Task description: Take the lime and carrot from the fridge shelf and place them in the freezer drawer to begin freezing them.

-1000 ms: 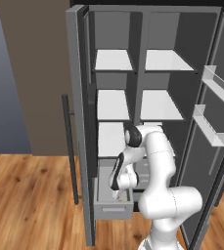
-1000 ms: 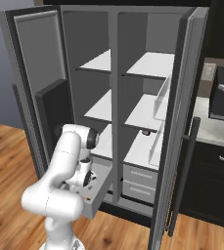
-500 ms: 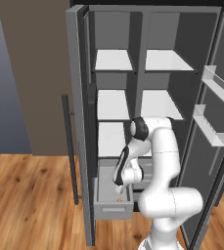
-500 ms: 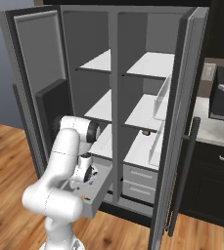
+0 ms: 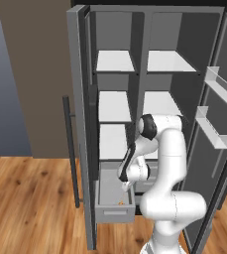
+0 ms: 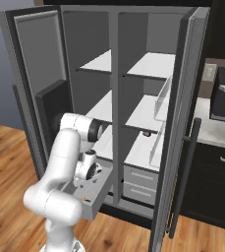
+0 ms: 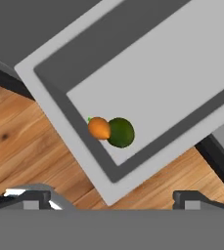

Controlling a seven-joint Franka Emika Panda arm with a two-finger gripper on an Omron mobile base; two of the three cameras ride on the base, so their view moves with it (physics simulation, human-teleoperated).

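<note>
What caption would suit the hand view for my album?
Looking down from the open gripper: carrot and lime lie touching inside the pulled-out freezer drawer.

Carrot [image 7: 99, 128], lime [image 7: 121, 132] touching in open freezer drawer [image 7: 59, 105].

Even, flat rendered light; soft shadows inside the fridge [image 5: 149, 59]; no glare.

The freezer drawer [image 7: 147, 73] looks smooth, matt grey plastic. The lime [image 7: 120, 132] and carrot [image 7: 99, 128] look faintly glossy; the floor [image 7: 20, 146] is grained wood.
</note>
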